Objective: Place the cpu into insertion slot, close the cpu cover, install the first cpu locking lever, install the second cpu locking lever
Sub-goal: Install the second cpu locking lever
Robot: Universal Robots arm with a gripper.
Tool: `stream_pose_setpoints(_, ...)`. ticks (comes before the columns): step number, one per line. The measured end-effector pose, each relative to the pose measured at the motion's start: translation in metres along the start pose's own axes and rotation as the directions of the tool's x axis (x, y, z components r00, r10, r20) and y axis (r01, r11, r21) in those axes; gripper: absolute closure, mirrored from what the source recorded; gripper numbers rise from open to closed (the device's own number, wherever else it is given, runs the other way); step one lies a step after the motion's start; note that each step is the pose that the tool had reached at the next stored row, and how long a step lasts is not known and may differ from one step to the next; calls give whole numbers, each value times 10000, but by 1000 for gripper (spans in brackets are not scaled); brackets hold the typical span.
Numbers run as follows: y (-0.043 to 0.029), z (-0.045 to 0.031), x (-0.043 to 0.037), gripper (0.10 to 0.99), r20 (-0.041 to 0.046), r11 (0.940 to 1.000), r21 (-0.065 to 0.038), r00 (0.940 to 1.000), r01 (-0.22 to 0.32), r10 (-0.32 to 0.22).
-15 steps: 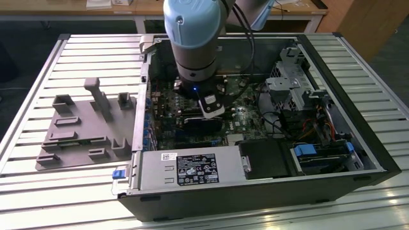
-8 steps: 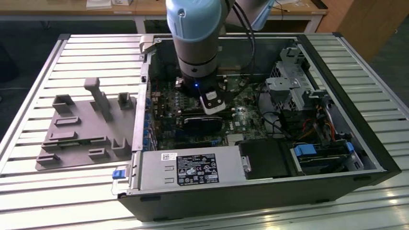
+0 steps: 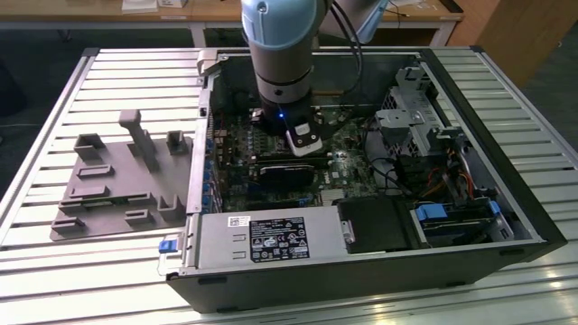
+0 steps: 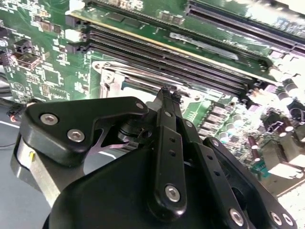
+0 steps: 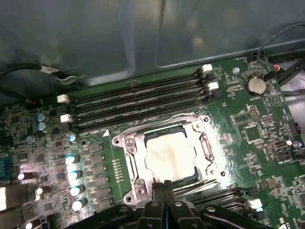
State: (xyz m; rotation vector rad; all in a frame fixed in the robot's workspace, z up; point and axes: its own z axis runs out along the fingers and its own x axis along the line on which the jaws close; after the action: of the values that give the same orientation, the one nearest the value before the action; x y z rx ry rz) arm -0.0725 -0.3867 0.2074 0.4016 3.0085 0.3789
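- The cpu [image 5: 170,153], a pale beige-silver square, already lies flat in the insertion slot [image 5: 129,164] on the green motherboard [image 5: 257,133]. The cpu cover [image 5: 137,143], a thin silvery frame, seems to lie down around it, the chip showing through its window.
- In the first wrist view the hand [image 5: 164,184] hovers right at the socket edge that faces the lower memory slots, its tips pointing across the chip toward the upper ones.
- The fingers [image 5: 158,191] are drawn together, narrow, with nothing seen between them. In the second wrist view the hand [image 4: 167,90] reaches the silvery socket frame just short of the memory slots.
- A thin wire lever [image 5: 181,116] runs along the frame's side toward the upper memory slots. Whether either lever is hooked I cannot tell.
- In the exterior view the arm [image 3: 281,61] reaches down into the open computer case [image 3: 470,223], which lies on its side on the slatted counter [image 3: 54,271] beside a grey fixture [image 3: 118,183] toward the exterior view's left edge.
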Motion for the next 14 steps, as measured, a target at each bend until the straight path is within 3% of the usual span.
stream_pose_setpoints(14,219,60,-54,980,73,9996,271,10000,18,-20)
